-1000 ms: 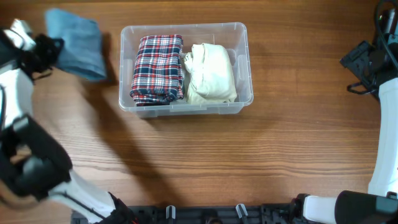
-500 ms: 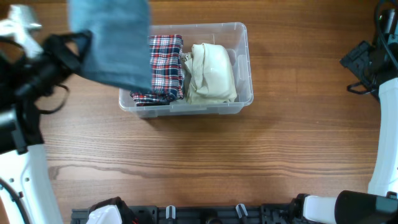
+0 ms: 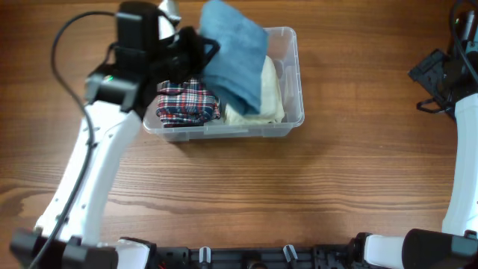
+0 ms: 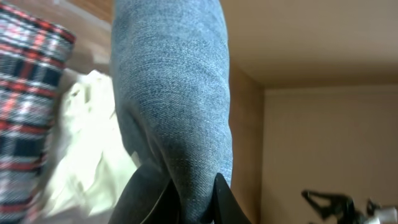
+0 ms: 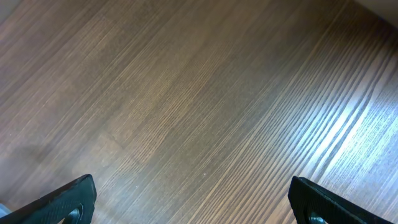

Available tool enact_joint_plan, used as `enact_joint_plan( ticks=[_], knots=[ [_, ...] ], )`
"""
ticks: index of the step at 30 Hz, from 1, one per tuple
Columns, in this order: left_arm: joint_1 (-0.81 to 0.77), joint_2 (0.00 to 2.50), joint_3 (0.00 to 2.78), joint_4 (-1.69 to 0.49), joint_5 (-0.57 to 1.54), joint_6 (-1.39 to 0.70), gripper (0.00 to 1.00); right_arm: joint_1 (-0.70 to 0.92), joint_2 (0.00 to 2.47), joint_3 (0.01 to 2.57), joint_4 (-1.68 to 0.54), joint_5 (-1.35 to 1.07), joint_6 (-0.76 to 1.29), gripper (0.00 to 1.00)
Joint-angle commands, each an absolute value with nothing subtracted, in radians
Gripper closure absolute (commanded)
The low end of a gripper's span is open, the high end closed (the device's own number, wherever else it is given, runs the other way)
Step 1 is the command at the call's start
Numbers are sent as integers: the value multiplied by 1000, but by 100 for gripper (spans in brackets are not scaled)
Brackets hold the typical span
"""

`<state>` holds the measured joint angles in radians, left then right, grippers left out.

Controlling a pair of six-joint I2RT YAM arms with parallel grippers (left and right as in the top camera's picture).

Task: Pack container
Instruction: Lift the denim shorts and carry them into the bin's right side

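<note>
The clear plastic container (image 3: 293, 82) stands at the table's upper middle. It holds a folded red plaid garment (image 3: 183, 103) on the left and a cream garment (image 3: 270, 96) on the right. My left gripper (image 3: 196, 51) is shut on a folded blue denim garment (image 3: 235, 58) and holds it above the container's middle. In the left wrist view the denim (image 4: 177, 93) hangs between my fingers (image 4: 146, 193), with the plaid (image 4: 25, 106) and cream (image 4: 87, 149) garments below. My right gripper (image 5: 193, 202) is open and empty over bare wood at the far right (image 3: 437, 78).
The wooden table (image 3: 299, 194) spreads around the container. A black rail (image 3: 246, 258) runs along the front edge. The right arm's white forearm is at the right edge.
My left gripper has carried the blue denim garment from the far left, rightward, to above the container. The right arm has not moved.
</note>
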<state>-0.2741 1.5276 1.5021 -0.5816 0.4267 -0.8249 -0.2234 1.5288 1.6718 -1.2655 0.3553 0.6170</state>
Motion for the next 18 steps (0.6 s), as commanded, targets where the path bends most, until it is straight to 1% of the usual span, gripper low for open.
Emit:
enact_joint_plan(
  ticks=[1,4,8,12,13,16,18],
  knots=[
    [-355,1560,1518,-492,318,-982,96,-225,1541,1673,-1264,353,631,0],
    [-406,1597,1518,-435,263,-992,96,-225,1541,1673,-1264,352,631,0],
    [-471,1639,1518,-432,83,-1118,96,-225,1541,1673,-1264,352,631,0],
    [-515,1687,1518,-428,16,-1119,95,-225,1541,1673,-1264,352,631,0],
    [-517,1698,1518,-425,15,-1119,93,-225,1541,1673,-1264,352,631,0],
    [-519,1729,1518,-426,13,-1111,81,-225,1541,1673,-1264,352,631,0],
    [-519,1752,1518,-426,14,-1108,79,-225,1541,1673,-1264,352,632,0]
  ],
)
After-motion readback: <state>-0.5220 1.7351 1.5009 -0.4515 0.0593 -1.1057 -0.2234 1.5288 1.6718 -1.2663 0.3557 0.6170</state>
